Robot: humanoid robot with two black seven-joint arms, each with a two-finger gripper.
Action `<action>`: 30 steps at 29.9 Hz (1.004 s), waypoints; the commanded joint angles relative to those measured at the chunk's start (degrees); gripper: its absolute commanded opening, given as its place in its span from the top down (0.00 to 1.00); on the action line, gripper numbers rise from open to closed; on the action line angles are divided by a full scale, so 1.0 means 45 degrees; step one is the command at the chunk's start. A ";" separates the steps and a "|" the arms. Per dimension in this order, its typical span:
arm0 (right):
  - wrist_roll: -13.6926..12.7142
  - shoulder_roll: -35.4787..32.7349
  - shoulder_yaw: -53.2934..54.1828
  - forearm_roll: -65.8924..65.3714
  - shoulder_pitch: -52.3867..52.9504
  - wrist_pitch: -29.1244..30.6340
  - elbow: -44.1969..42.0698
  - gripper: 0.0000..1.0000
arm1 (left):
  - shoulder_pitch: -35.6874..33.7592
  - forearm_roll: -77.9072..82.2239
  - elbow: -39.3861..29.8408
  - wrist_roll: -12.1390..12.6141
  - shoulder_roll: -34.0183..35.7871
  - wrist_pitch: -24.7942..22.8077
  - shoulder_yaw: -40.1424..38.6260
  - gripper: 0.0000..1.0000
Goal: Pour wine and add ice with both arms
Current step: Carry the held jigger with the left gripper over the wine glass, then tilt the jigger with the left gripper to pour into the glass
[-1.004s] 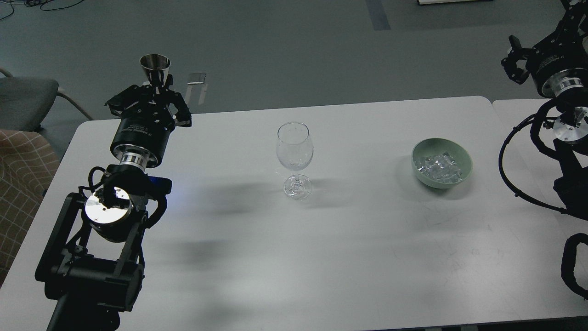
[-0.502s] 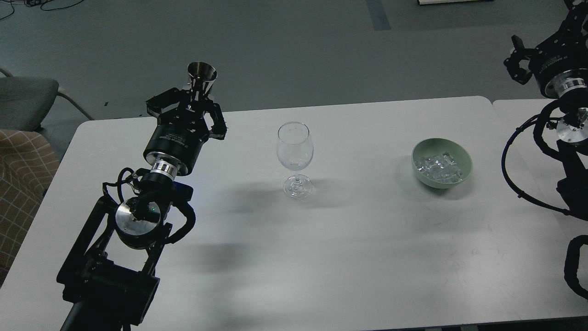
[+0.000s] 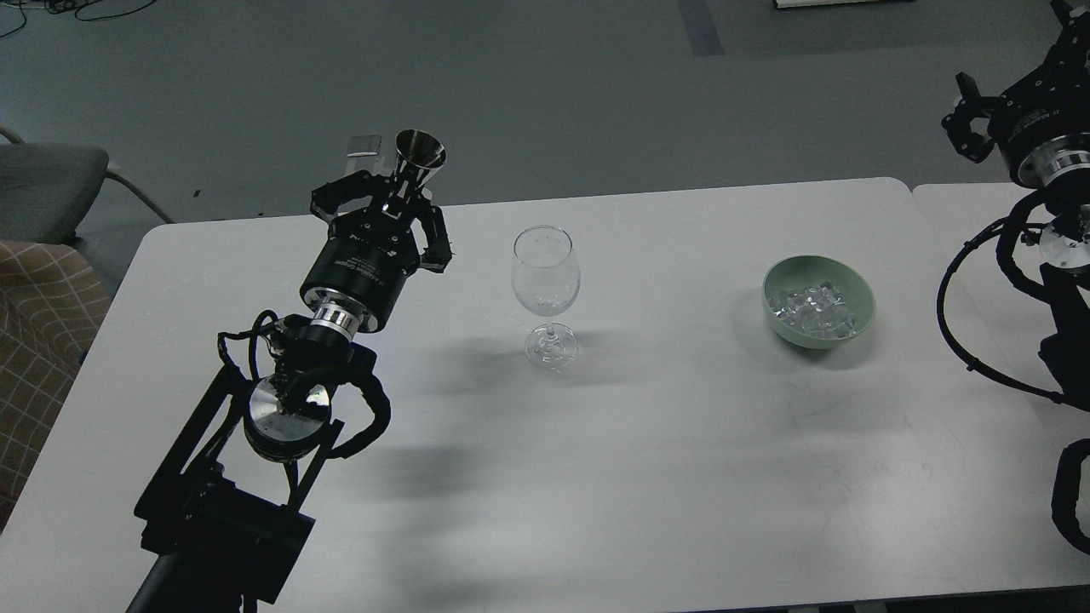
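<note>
My left gripper [image 3: 400,197] is shut on a small shiny metal cone-shaped cup [image 3: 419,155], held upright above the table, left of the clear stemmed wine glass [image 3: 546,294]. The glass stands upright mid-table and looks empty. I cannot see any wine; the inside of the cup is dark. Ice cubes [image 3: 811,310] lie in the pale green bowl [image 3: 862,294] at the right. My right gripper [image 3: 971,119] is at the far right edge, raised beyond the table corner; its fingers are spread wide open.
The white table [image 3: 664,477] has a second table [image 3: 954,221] butted against its right side. A grey chair [image 3: 47,187] and a checked cushion [image 3: 38,340] stand at the left. A small metal object [image 3: 364,145] lies on the floor behind.
My left arm has carried the metal cup to the right, from the table's left end towards the wine glass, still short of it. The right gripper has drifted slightly right.
</note>
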 commanded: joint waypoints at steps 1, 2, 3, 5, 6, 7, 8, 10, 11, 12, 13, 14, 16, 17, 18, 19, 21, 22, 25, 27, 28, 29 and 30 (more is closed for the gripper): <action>-0.0019 -0.0076 0.0000 -0.0001 0.0006 -0.0008 0.0000 0.00 | 0.0018 0.0009 0.0008 -0.0003 -0.0180 -0.0013 0.0051 0.94; -0.0020 -0.0096 0.0000 -0.0001 0.0006 -0.0008 0.0000 0.00 | 0.0037 0.0028 0.0008 -0.0003 -0.0219 -0.0013 0.0070 0.94; -0.0020 -0.0096 0.0000 -0.0001 0.0006 -0.0008 0.0000 0.00 | 0.0037 0.0028 0.0008 -0.0003 -0.0277 -0.0013 0.0128 0.94; -0.0039 -0.0096 0.0000 0.0000 0.0045 -0.0008 0.0020 0.00 | -0.0021 0.0067 0.0008 -0.0022 -0.0375 -0.0013 0.0363 0.94; -0.0039 -0.0096 0.0020 0.0019 0.0064 -0.0008 0.0020 0.00 | -0.0021 0.0126 0.0008 -0.0022 -0.0395 -0.0013 0.0441 0.94; -0.0039 -0.0096 0.0020 0.0019 0.0103 -0.0027 0.0020 0.00 | -0.0021 0.0203 0.0008 -0.0022 -0.0433 -0.0013 0.0499 0.94; -0.0039 -0.0096 0.0020 0.0019 0.0123 -0.0008 0.0020 0.00 | -0.0021 0.0262 0.0027 -0.0022 -0.0453 -0.0013 0.0519 0.94; -0.0039 -0.0096 0.0020 0.0019 0.0143 -0.0008 0.0020 0.00 | -0.0041 0.0457 0.0047 -0.0022 -0.0706 0.0006 0.0597 0.94; -0.0039 -0.0096 0.0020 0.0019 0.0143 -0.0008 0.0039 0.00 | -0.0041 0.0535 0.0105 -0.0022 -0.0765 0.0007 0.0694 0.94; -0.0039 -0.0096 0.0020 0.0019 0.0143 -0.0008 0.0039 0.00 | -0.0041 0.0652 0.0164 -0.0022 -0.0766 0.0007 0.0811 0.94; -0.0039 -0.0096 0.0020 0.0000 0.0123 -0.0008 0.0020 0.00 | -0.0041 0.0924 0.0280 -0.0022 -0.0766 -0.0013 0.0987 0.94; -0.0039 -0.0096 0.0001 0.0019 0.0123 -0.0008 0.0020 0.00 | -0.0022 0.1043 0.0301 -0.0022 -0.0766 -0.0013 0.1046 0.94; -0.0039 -0.0115 0.0000 0.0019 0.0123 -0.0008 0.0020 0.00 | -0.0002 0.1336 0.0398 -0.0003 -0.0766 -0.0032 0.1125 0.94; -0.0039 -0.0115 0.0020 0.0000 0.0123 -0.0008 0.0020 0.00 | -0.0002 0.1376 0.0418 -0.0003 -0.0766 -0.0052 0.1202 0.94; -0.0039 -0.0115 0.0020 0.0019 0.0123 0.0031 0.0020 0.00 | -0.0021 0.1569 0.0573 -0.0003 -0.0708 -0.0149 0.1397 0.94; -0.0020 -0.0115 0.0001 0.0000 0.0123 0.0051 0.0020 0.00 | -0.0041 0.1687 0.0710 -0.0003 -0.0669 -0.0246 0.1476 0.94; -0.0020 -0.0115 0.0000 0.0019 0.0123 0.0071 0.0039 0.00 | -0.0060 0.2096 0.1080 -0.0003 -0.0610 -0.0771 0.1555 0.94; -0.0020 -0.0115 0.0000 0.0019 0.0123 0.0090 0.0039 0.00 | -0.0060 0.2234 0.1159 -0.0003 -0.0590 -0.0949 0.1555 0.94; -0.0020 -0.0115 0.0020 0.0019 0.0123 0.0110 0.0039 0.00 | -0.0158 0.2587 0.1375 0.0017 -0.0551 -0.1282 0.1555 0.94; -0.0020 -0.0115 0.0001 0.0019 0.0123 0.0110 0.0039 0.00 | -0.0177 0.2587 0.1375 0.0036 -0.0570 -0.1283 0.1555 0.94; -0.0020 -0.0096 0.0000 0.0019 0.0123 0.0110 0.0039 0.00 | -0.0197 0.2587 0.1375 0.0036 -0.0571 -0.1302 0.1555 0.94; -0.0020 -0.0096 0.0000 0.0000 0.0104 0.0090 0.0039 0.00 | -0.0274 0.2606 0.1375 0.0056 -0.0571 -0.1302 0.1555 0.94; -0.0020 -0.0096 0.0000 0.0019 0.0123 0.0109 0.0039 0.00 | -0.0314 0.2607 0.1375 0.0095 -0.0551 -0.1302 0.1555 0.94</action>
